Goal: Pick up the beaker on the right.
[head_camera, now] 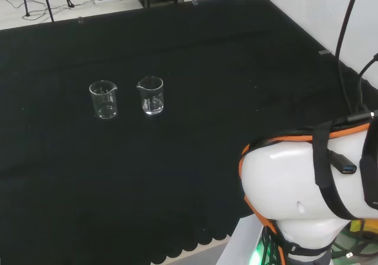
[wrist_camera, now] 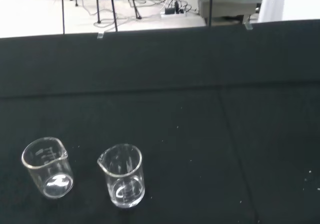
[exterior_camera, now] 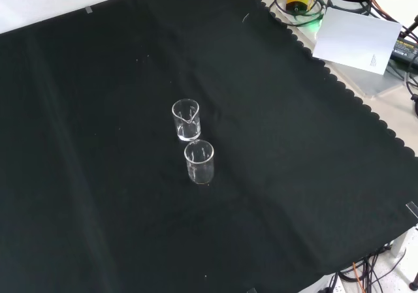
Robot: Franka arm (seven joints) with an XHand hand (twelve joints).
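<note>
Two clear glass beakers are seen upright on the black cloth (head_camera: 195, 46), just beside each other and apart. In the head view the left beaker (head_camera: 104, 100) stands to the left of the right beaker (head_camera: 151, 95), the task's piece, with the arm's white link (head_camera: 295, 182) well apart at the lower right. Whether the hand is released or clenched cannot be told.

White arm link (head_camera: 295, 188); orange trim; black straps.
</note>
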